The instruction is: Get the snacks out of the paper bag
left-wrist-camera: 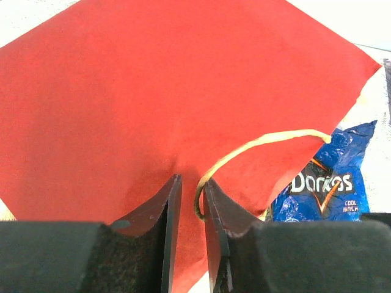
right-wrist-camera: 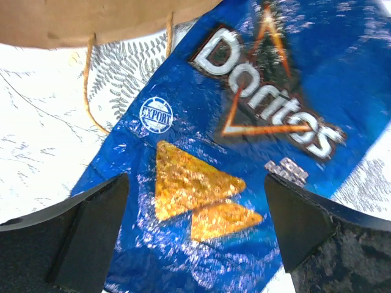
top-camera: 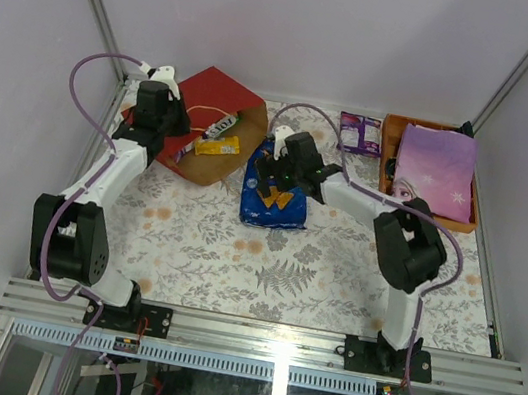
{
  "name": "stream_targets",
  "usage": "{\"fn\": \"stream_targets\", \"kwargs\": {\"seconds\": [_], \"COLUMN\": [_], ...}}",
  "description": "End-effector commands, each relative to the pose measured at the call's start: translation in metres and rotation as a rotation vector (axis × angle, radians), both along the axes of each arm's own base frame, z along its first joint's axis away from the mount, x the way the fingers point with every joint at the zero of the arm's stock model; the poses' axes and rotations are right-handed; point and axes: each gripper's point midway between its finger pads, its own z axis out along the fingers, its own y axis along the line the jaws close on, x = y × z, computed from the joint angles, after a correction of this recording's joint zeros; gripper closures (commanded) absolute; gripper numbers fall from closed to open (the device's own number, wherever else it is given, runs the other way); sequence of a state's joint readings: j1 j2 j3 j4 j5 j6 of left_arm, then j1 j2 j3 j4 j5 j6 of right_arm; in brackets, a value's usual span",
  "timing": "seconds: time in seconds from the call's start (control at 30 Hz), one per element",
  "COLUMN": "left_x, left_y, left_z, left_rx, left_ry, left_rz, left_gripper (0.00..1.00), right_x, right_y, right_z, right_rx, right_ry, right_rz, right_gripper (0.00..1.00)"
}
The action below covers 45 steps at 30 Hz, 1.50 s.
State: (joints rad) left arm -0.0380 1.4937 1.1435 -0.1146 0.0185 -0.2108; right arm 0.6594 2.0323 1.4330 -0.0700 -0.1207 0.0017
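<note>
The paper bag (top-camera: 215,93) lies on its side at the back left, red outside, its brown mouth facing the middle. My left gripper (top-camera: 176,132) (left-wrist-camera: 192,180) is nearly shut over the bag's red side (left-wrist-camera: 183,79), with the tan cord handle (left-wrist-camera: 263,141) caught between the jaws. A yellow packet (top-camera: 217,147) and a pale one (top-camera: 223,127) lie in the bag's mouth. The blue Doritos bag (top-camera: 277,210) (right-wrist-camera: 244,122) lies flat on the cloth just outside it. My right gripper (top-camera: 272,181) (right-wrist-camera: 195,180) hovers open over the Doritos bag, one finger on each side. A purple packet (top-camera: 359,132) lies at the back.
An orange tray (top-camera: 387,157) at the back right holds a flat lilac item (top-camera: 437,166). The table is covered by a leaf-print cloth (top-camera: 282,272). Metal frame posts and white walls close in the back and sides.
</note>
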Motion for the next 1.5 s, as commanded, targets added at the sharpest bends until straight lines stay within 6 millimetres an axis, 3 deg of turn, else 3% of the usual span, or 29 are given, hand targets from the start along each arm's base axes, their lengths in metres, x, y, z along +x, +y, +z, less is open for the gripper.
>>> {"fn": "stream_targets", "kwargs": {"seconds": [0.0,0.2,0.4,0.47,0.8,0.93,1.13,1.47], "left_x": [0.005,0.006,0.007,0.008,0.006,0.004,0.001,0.0], "left_y": [0.008,0.007,0.007,0.008,0.009,0.01,0.011,0.012], "left_z": [0.012,0.011,0.008,0.009,0.01,0.012,0.014,0.016], "left_rx": [0.016,0.01,0.013,0.015,0.024,0.029,0.032,0.026], "left_ry": [-0.042,-0.04,-0.031,-0.032,-0.033,-0.038,-0.044,-0.048], "left_rz": [0.024,0.021,0.022,0.024,0.026,0.027,0.028,0.026], "left_gripper": [0.8,0.8,0.8,0.8,0.8,0.8,0.8,0.8], "right_x": [0.002,-0.009,0.0,0.004,0.03,0.042,0.074,0.134], "right_y": [-0.002,-0.014,-0.019,-0.028,-0.08,-0.087,-0.098,-0.093], "right_z": [0.054,0.006,-0.02,-0.029,-0.048,-0.056,-0.051,-0.045], "right_rx": [0.178,0.143,0.074,0.013,-0.149,-0.122,-0.11,-0.084], "right_ry": [-0.084,-0.018,0.021,0.021,0.015,0.053,0.025,0.02], "right_rz": [-0.191,-0.286,-0.357,-0.4,-0.667,-0.705,-0.729,-0.583], "right_gripper": [0.0,0.0,0.0,0.01,0.01,0.01,0.01,0.01]}}
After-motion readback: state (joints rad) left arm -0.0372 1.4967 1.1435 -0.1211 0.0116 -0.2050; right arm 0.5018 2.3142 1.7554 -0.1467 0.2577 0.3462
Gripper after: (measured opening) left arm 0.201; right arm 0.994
